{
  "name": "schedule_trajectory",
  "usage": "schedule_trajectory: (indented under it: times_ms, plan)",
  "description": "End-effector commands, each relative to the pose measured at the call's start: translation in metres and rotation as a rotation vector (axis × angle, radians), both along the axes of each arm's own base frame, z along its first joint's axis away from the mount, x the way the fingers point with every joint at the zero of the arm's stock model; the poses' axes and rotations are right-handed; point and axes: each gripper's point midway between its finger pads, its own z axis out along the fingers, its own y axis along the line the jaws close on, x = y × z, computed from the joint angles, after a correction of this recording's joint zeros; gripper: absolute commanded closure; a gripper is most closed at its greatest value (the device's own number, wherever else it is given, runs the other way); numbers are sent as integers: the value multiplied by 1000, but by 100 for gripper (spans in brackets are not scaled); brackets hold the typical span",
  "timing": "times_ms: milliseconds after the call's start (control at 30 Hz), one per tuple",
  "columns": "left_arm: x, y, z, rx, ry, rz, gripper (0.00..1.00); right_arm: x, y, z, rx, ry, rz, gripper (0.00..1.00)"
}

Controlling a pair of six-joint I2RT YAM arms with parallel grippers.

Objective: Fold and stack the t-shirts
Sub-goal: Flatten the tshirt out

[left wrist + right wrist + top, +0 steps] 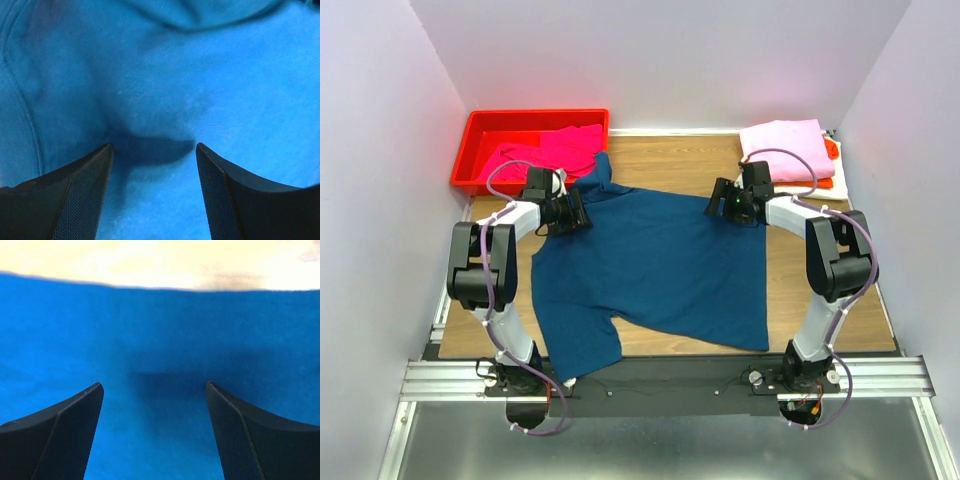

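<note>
The navy t-shirt (660, 265) lies spread across the wooden table (660, 160). It is mostly flat, and no print shows on its upper side. One pointed flap reaches out from its far-left corner, and another juts from its near-left corner.

The left gripper (570, 212) rests over the shirt's far-left part with its jaws apart and nothing pinched. In the left wrist view, its two dark fingers (80, 200) stand wide over wrinkled blue cloth with a seam curving at the left.

The right gripper (725, 200) sits at the shirt's far-right corner, also spread and holding nothing. In its wrist view, the shirt's straight edge runs just ahead of the fingers (260, 440), with bare table beyond.

Past the shirt's far-left flap stands a red plastic bin (480, 150) holding a magenta t-shirt (555, 150). Past the far-right corner, a folded light pink t-shirt (785, 145) tops a stack. An orange t-shirt (832, 150) and a cream t-shirt (835, 185) peek out beneath it.
</note>
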Motion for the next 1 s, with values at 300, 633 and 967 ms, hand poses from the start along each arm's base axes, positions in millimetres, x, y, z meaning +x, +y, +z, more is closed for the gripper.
schedule_trajectory:
  times_ms: [300,633,967]
  plan:
    - [48,-9,-10,-56,-75,-2,25,9,-40,-54,-82,140,-195,11]
    - [99,-15,33,-77,-220,-10,25,66,-53,-30,-130,50,-195,10]
    - [59,-3,85,-37,-325,42,25,54,-20,44,-7,-65,-23,10]
